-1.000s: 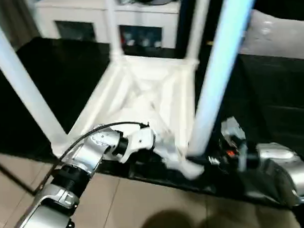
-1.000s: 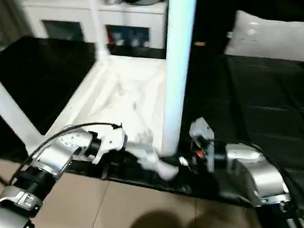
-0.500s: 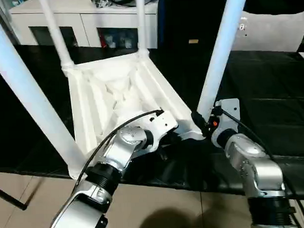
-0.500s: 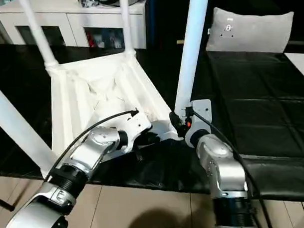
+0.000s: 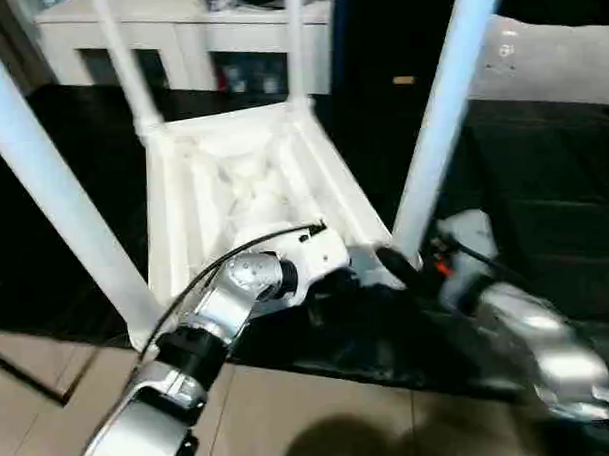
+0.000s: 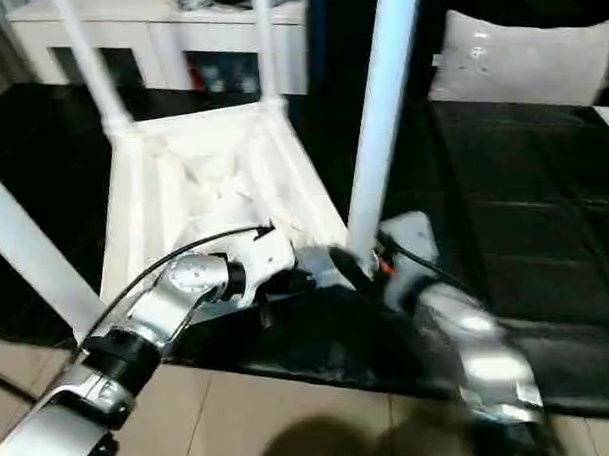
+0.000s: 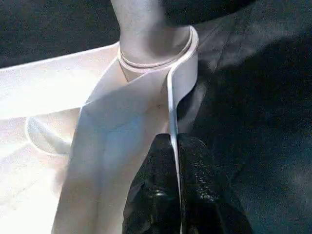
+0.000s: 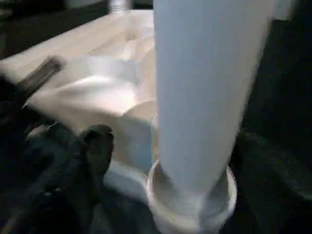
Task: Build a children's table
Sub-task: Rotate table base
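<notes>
The children's table (image 5: 248,180), an all-white plastic table with a square ribbed top and long tubular legs, lies upside down on the black counter (image 5: 543,180) in the middle of the head view, its four legs pointing up. At the far left of the frame one thick white leg (image 5: 53,197) goes from the upper left corner down to the near left corner of the top. Behind it, in the upper left, a thinner-looking leg (image 5: 124,64) stands at the far corner, and a second far leg (image 5: 295,43) rises near the upper centre. Beyond them, along the top edge, a white cabinet with glass doors (image 5: 193,47) is visible.

In the lower left the silver left arm reaches toward the centre. The left gripper (image 7: 176,161) is clenched on the thin rim of the table top: in the left wrist view its two black fingers (image 7: 200,170) press on both sides of the white edge, just near the round corner socket (image 7: 156,53).

Right of centre the fourth leg (image 5: 436,113) stands in this near right socket. The right gripper (image 5: 406,269) is just beside the base of this leg, and it seems released, with one black finger (image 8: 95,146) apart from the leg in the right wrist view. In the upper right a pale grey cushion (image 5: 554,54) lies on the counter.
</notes>
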Available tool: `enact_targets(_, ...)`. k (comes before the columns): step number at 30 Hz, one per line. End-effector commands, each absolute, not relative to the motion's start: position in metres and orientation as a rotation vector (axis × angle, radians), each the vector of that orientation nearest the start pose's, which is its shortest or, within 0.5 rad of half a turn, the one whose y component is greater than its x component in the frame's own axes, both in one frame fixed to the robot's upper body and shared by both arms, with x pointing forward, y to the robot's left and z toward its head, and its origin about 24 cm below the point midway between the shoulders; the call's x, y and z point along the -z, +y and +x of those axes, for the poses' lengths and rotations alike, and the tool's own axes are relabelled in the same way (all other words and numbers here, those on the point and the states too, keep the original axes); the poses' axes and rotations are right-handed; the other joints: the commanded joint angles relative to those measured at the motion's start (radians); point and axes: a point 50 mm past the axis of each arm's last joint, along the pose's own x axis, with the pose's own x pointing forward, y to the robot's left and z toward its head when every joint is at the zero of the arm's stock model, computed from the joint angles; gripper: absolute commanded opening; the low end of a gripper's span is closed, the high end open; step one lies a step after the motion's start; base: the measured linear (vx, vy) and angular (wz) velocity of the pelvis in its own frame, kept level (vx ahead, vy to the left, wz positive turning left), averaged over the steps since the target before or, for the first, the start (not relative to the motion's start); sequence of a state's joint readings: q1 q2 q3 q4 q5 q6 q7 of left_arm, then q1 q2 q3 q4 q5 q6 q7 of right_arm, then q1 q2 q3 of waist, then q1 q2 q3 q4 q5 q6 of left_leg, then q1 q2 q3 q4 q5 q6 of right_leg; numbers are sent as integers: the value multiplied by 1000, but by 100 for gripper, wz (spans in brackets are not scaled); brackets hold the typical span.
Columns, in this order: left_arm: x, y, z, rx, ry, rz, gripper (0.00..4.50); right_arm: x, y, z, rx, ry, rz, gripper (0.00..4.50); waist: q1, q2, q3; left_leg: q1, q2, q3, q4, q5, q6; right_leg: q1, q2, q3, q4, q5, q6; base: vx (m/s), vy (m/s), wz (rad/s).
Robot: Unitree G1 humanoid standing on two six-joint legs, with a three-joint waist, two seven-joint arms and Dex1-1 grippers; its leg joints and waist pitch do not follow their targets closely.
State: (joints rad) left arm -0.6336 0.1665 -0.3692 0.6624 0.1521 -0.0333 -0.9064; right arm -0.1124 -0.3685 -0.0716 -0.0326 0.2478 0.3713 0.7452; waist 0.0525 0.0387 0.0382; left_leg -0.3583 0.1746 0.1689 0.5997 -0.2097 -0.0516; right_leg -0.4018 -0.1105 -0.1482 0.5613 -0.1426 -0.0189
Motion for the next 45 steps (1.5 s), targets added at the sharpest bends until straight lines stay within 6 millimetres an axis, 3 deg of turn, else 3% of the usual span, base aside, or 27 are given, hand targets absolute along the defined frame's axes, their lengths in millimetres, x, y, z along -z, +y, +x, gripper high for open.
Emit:
enact_targets(1,-68,65,336,1160,134,540,0,-71,-207,256,-731,206,-34,447,3,-22,-63,-5,54,-15,-67,-168,119,67,-59,60,-67,-317,-124,0,0,0)
enact_targets(3,-69,68,337,1155,126,536,0,-72,-219,252,-740,216,-40,447,3,-32,-61,-12,50,-15,-68,-167,116,71,-59,56,-71,-357,-111,0,0,0)
enact_targets(4,-69,68,337,1156,126,535,0,-72,-221,251,-743,219,-39,447,5,-30,-61,-12,48,-15,-67,-166,116,72,-61,54,-73,-373,-105,0,0,0)
enact_targets(5,-70,71,338,1160,119,534,43,-73,-230,245,-762,230,-35,450,2,-39,-61,-11,46,-13,-65,-162,120,69,-60,54,-77,-390,-97,0,0,0)
enact_targets(6,-71,72,337,1163,110,527,53,-75,-233,241,-778,233,-26,450,3,-50,-62,-12,47,-12,-63,-154,127,68,-60,54,-78,-400,-91,0,0,0)
enact_targets(9,-74,73,335,1177,89,460,61,-81,-229,234,-848,204,30,450,6,-41,-59,-11,50,-14,-64,-154,133,65,-61,50,-81,-420,-92,0,0,0)
enact_targets(10,-72,73,334,1175,95,434,76,-83,-222,235,-867,183,40,450,9,-16,-58,-10,51,-18,-65,-160,128,64,-61,48,-80,-416,-97,0,0,0)
enact_targets(11,-71,73,333,1173,98,416,99,-85,-217,235,-883,168,47,450,1,-32,-57,-7,53,-16,-68,-181,119,61,-56,48,-83,-411,-97,0,0,0)
enact_targets(14,-70,72,331,1155,98,380,107,-91,-203,234,-945,140,105,450,5,-34,-56,-4,50,-15,-68,-186,113,60,-57,50,-85,-437,-95,0,0,0)
enact_targets(18,-71,72,326,1092,77,271,147,-105,-183,231,-1039,77,216,450,13,-28,-58,-6,59,-19,-70,-167,109,62,-60,52,-77,-402,-105,0,0,0)
enact_targets(19,-72,73,321,1079,61,224,152,-111,-177,233,-1045,44,244,450,16,-30,-58,-4,58,-17,-71,-172,105,59,-59,52,-80,-408,-103,0,0,0)
enact_targets(20,-72,76,312,1059,42,171,161,-117,-170,238,-1034,2,274,450,17,-32,-59,-9,64,-22,-75,-165,92,65,-66,56,-69,-390,-115,0,0,0)
enact_targets(21,-72,78,308,1051,39,159,172,-118,-168,241,-1023,-8,281,450,16,-22,-56,-7,63,-19,-75,-173,86,57,-64,55,-74,-401,-116,0,0,0)
enact_targets(25,-70,86,286,1008,41,93,198,-118,-155,251,-971,-28,284,450,16,-20,-58,-1,62,-18,-76,-181,62,54,-59,58,-72,-404,-104,0,0,0)
enact_targets(26,-69,88,279,1000,44,66,205,-117,-152,254,-956,-29,279,450,14,-25,-52,-8,63,-17,-82,-190,57,55,-60,59,-74,-422,-100,0,0,0)
enact_targets(27,-69,88,277,1000,44,63,220,-116,-151,255,-952,-27,281,450,15,-23,-54,-3,64,-18,-80,-196,49,53,-62,59,-73,-428,-99,0,0,0)
enact_targets(28,-67,89,270,1000,45,49,220,-115,-149,258,-934,-17,286,450,9,-46,-54,-5,65,-16,-81,-194,50,53,-61,61,-73,-431,-96,0,0,0)
enact_targets(29,-62,94,256,1006,59,30,240,-110,-146,267,-869,-8,279,450,12,-36,-50,-3,63,-17,-82,-205,42,48,-63,62,-77,-476,-82,0,0,0)
enact_targets(30,-60,96,252,1010,64,27,245,-109,-145,268,-855,-6,281,450,9,-36,-48,-3,64,-18,-84,-216,37,47,-63,62,-79,-485,-80,0,0,0)
enact_targets(31,-57,100,245,1019,74,26,245,-106,-145,273,-819,3,279,450,7,-33,-47,-3,65,-20,-86,-225,30,45,-63,62,-79,-492,-77,0,0,0)
enact_targets(32,-53,105,235,1031,94,27,265,-104,-149,279,-755,3,284,450,3,-39,-45,0,62,-19,-86,-248,21,43,-59,61,-84,-507,-62,0,0,0)
enact_targets(33,-51,108,230,1037,104,28,277,-103,-151,283,-720,1,288,450,-1,-36,-43,-2,62,-21,-90,-263,14,43,-57,63,-83,-510,-57,0,0,0)
enact_targets(34,-49,112,225,1042,119,27,285,-100,-157,288,-651,7,283,450,-2,-47,-44,0,62,-20,-90,-268,11,42,-58,63,-84,-514,-51,0,0,0)
enact_targets(37,-48,122,215,1041,145,19,305,-97,-169,296,-536,14,266,450,0,-42,-40,15,60,-18,-88,-304,-5,32,-59,68,-88,-534,-48,0,0,0)
enact_targets(39,-47,131,209,1033,170,18,329,-96,-177,302,-460,10,255,450,-4,-52,-32,12,60,-18,-95,-327,-5,34,-52,68,-89,-536,-47,0,0,0)
enact_targets(41,-45,145,197,1026,219,20,351,-95,-190,310,-360,2,239,450,-7,-50,-31,7,57,-21,-96,-338,-6,39,-55,67,-86,-555,-43,0,0,0)
enact_targets(45,-45,161,186,1012,264,25,382,-95,-202,318,-280,-8,218,450,-11,-54,-28,14,57,-19,-96,-346,-8,29,-50,74,-80,-541,-53,0,0,0)
